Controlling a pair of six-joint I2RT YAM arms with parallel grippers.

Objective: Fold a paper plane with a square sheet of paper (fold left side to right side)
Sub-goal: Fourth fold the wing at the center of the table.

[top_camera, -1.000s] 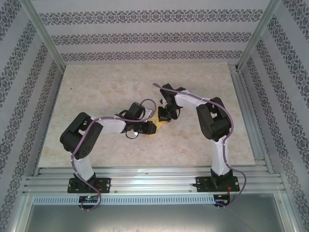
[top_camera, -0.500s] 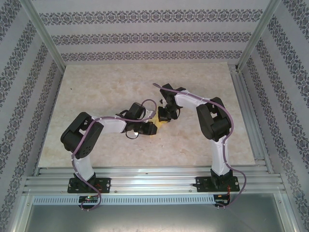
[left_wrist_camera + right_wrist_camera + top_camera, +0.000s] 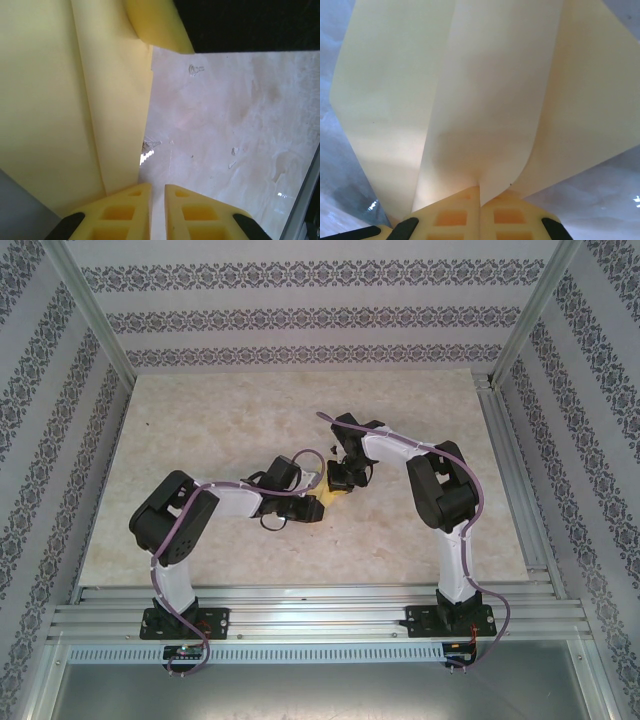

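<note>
the paper (image 3: 330, 498), mustard-yellow and already creased into long panels, sat near the middle of the tabletop (image 3: 200, 420), lying between the two arms. in the right wrist view the right gripper (image 3: 480, 197) was clenched on the paper (image 3: 485, 90), its two fingers pressed together with a folded edge pinched between them and the panels fanning away. in the left wrist view the left gripper (image 3: 157, 192) had its fingers almost together with a slim gap, just beside the paper's (image 3: 60, 100) edge; whether it gripped the sheet i could not tell.
</note>
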